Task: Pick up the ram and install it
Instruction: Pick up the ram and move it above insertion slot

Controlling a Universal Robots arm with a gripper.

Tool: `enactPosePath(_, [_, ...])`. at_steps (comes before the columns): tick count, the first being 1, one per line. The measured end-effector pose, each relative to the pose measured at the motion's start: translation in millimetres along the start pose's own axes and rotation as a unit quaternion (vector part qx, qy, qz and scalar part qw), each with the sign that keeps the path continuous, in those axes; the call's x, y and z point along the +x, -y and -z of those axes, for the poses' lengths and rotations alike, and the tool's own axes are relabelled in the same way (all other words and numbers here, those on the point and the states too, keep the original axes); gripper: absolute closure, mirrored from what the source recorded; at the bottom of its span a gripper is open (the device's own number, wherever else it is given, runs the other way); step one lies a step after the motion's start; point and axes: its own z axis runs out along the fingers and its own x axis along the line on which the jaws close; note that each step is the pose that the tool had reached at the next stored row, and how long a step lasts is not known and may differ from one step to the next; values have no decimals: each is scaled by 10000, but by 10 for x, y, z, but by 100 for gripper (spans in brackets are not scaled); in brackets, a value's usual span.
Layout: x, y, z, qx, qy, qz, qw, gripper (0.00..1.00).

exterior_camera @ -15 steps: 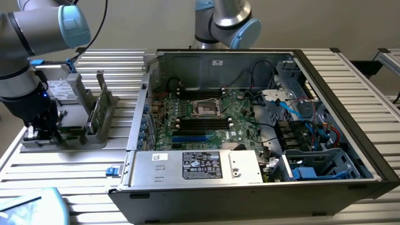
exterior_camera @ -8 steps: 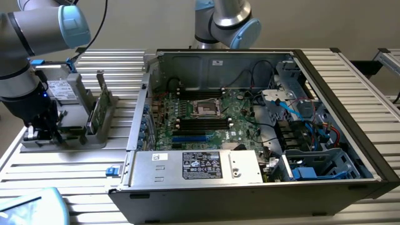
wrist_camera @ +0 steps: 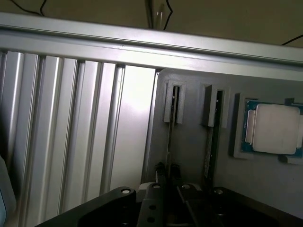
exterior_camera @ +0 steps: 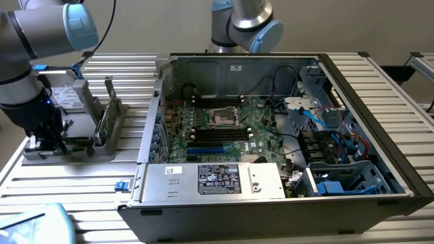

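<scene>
Pinching the ram [wrist_camera: 169, 135] with the end effector [wrist_camera: 168, 170]. Standing on edge in a holder [wrist_camera: 189, 142] slot, by the surface's [exterior_camera: 81, 173] edge at the exterior view's left.

A plain beige wall [exterior_camera: 156, 25] stands behind the table [exterior_camera: 68, 178] of ribbed metal slats; the light is soft, perhaps from overhead.

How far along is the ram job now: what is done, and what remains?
Done: the gripper is down at the gray holder. In hand: its fingers look closed on the ram, which stands in its holder slot. Left: the ram is not yet lifted out, nor seated in the black memory slots on the motherboard.
</scene>
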Motion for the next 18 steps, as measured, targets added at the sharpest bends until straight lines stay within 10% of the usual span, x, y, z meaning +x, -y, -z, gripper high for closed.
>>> enactPosePath(18, [5,-5,211,-9,3,-26,10000,86])
